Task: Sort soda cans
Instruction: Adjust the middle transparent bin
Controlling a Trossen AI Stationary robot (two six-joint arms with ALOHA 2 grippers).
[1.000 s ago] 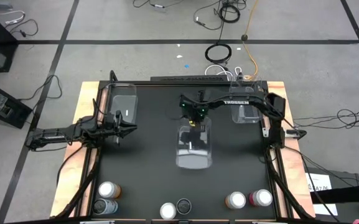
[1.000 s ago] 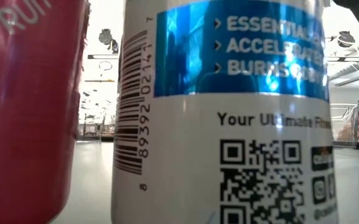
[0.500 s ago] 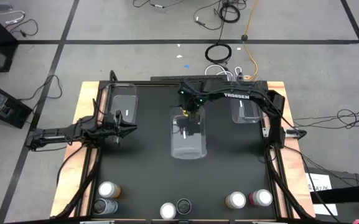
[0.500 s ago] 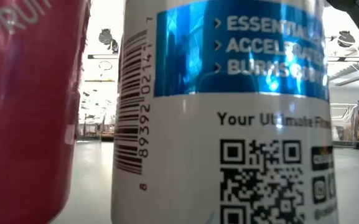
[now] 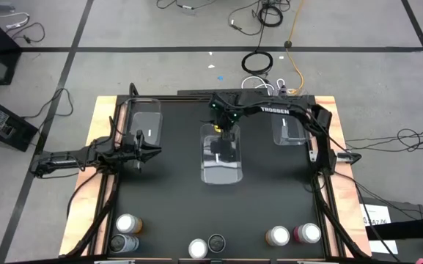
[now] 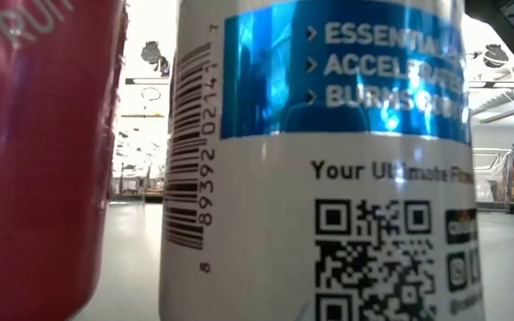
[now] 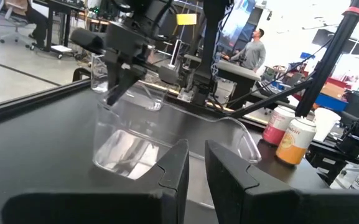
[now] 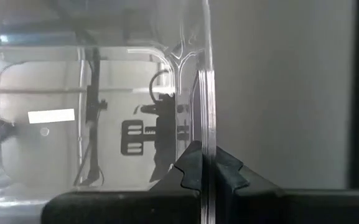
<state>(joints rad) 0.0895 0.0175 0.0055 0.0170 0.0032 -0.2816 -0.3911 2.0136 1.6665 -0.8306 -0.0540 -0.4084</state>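
Note:
Six soda cans stand upright along the table's near edge: an orange one [image 5: 127,223], a dark grey one [image 5: 122,243], a pink one [image 5: 197,249], a white-and-blue one [image 5: 216,241], an orange one [image 5: 277,236] and a pink one [image 5: 308,233]. My right gripper [image 5: 226,130] is over the table's middle, shut on the far end of a clear plastic bin [image 5: 221,158]. My left gripper [image 5: 149,150] waits at the left beside another clear bin [image 5: 144,121]; its fingers are almost together and hold nothing. The low view is filled by a pink can [image 6: 38,152] and a white-and-blue can [image 6: 319,160]. My right gripper pinches the far short wall of the middle bin at its rim [image 8: 208,134], one finger inside and one outside. The fingers come from above, pointing down. The bin stays level with its opening up; whether its bottom [image 7: 129,155] touches the table I cannot tell.
A third clear bin [image 5: 288,130] sits at the far right of the black table [image 5: 174,205]. The right arm [image 5: 284,111] stretches along the far edge. Open black surface lies between the bins and the row of cans. Wooden borders [image 5: 94,147] frame the table.
My right gripper has moved toward the far edge and a little to the left, keeping its hold. The middle bin has gone with it, from the table's centre toward the far edge, still level.

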